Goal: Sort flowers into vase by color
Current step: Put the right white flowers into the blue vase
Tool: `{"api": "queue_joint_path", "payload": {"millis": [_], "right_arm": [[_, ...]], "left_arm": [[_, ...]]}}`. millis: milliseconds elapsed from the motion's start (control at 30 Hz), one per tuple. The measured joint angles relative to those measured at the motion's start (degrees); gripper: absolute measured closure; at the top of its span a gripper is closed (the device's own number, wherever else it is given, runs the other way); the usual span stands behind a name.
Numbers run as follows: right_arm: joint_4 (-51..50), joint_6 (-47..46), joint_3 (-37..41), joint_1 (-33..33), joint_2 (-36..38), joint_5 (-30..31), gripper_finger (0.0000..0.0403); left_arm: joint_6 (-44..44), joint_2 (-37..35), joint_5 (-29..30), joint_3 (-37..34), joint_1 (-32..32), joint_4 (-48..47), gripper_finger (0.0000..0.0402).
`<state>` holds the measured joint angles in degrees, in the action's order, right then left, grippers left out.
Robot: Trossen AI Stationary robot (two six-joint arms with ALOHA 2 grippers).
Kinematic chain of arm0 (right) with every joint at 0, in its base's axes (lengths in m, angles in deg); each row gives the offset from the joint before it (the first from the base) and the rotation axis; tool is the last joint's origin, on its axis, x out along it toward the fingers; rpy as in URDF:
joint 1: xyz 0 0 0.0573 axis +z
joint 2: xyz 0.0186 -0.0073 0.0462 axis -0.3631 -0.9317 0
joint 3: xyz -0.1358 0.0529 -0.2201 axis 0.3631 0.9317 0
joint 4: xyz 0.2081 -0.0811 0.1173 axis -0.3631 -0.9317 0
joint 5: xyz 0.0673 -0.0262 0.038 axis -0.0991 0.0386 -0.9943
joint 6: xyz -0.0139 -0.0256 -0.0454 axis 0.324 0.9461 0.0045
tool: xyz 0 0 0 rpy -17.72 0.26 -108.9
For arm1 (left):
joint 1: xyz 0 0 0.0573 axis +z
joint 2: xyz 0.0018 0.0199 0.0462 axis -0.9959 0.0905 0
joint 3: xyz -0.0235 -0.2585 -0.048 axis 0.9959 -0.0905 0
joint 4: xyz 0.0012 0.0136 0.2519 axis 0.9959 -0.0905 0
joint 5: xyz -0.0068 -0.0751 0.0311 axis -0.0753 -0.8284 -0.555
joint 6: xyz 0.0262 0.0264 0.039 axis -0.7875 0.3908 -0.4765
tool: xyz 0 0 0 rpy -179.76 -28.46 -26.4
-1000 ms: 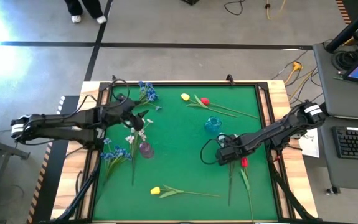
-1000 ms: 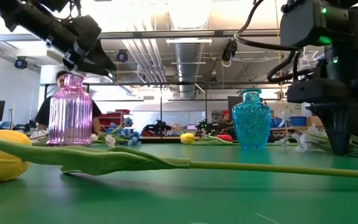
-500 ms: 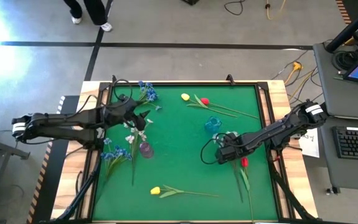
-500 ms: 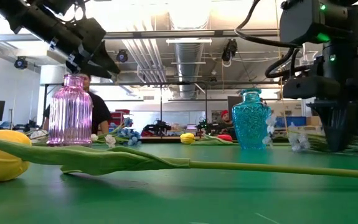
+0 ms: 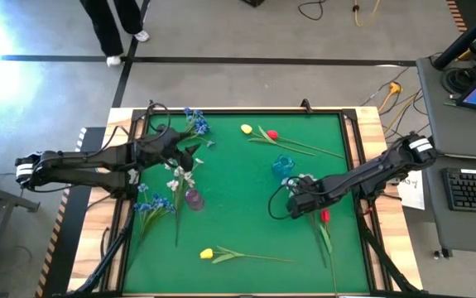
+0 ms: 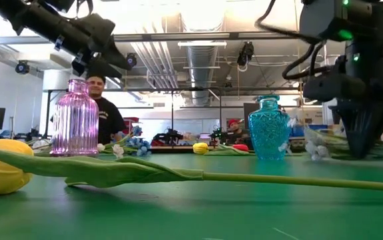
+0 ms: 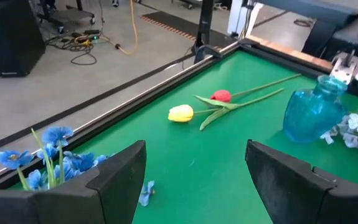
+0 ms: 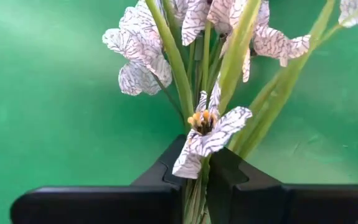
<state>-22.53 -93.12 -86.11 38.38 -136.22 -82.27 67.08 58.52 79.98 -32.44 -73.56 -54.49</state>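
Observation:
My right gripper (image 5: 301,201) points down at the table's right middle, shut on a white flower (image 8: 142,57) with several green stems. The white blossoms (image 5: 303,180) show just beyond it, near the blue vase (image 5: 282,165). My left gripper (image 5: 192,157) hangs open in the air, above and behind the pink vase (image 5: 194,198); nothing is between its fingers (image 7: 121,177). Another white flower (image 5: 174,178) and blue flowers (image 5: 151,204) lie by the pink vase. A red tulip (image 5: 324,216) lies beside my right gripper. My right gripper pinches the white flower's bunched green stems (image 8: 197,179) between its two fingers, just below the blossoms. The fingers come from above, pointing down, across the stems. The long stem end (image 5: 320,248) trails along the table toward its near edge.
More blue flowers (image 5: 196,124) lie at the far left corner. A yellow and a red tulip (image 5: 258,131) lie at the far middle, a yellow tulip (image 5: 208,253) near the front edge. A raised rail (image 5: 246,112) rims the green table. A person (image 6: 104,113) shows beyond it.
My right gripper has shut on the white flower's stems without leaving its place. The flower's trailing stem has swung a little toward the table's right edge. My left gripper has kept its place and stayed open. A person has walked by beyond the table.

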Motion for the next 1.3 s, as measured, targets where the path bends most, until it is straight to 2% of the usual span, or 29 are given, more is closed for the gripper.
{"api": "queue_joint_path", "payload": {"millis": [400, 733, 867, 1000, 1300], "right_arm": [[3.2, 9.97, -0.09, 3.66, 12.21, -1.32, 0.0374], [9.14, 22.74, -0.09, 6.98, 20.76, -1.42, 0.0374], [17.41, 30.68, -0.07, 7.18, 21.99, -0.79, 0.0374], [27.54, 42.0, -0.05, 7.14, 21.44, 1.3, 0.0375], [54.02, 71.02, 0.09, 5.54, 16.57, 14.57, 0.0375]], "left_arm": [[0.07, -0.04, -0.65, 0.0, -0.07, 5.19, 0.0134], [2.05, -0.04, -8.48, 0.02, -0.22, 10.41, 0.0134], [3.34, -0.04, -12.39, 0.0, -1.34, 7.58, 0.0134], [5.17, -0.61, -12.51, 0.02, -2.26, 4.05, 0.0134], [6.95, -1.31, -12.44, 0.02, -2.32, 1.53, 0.0134]]}}
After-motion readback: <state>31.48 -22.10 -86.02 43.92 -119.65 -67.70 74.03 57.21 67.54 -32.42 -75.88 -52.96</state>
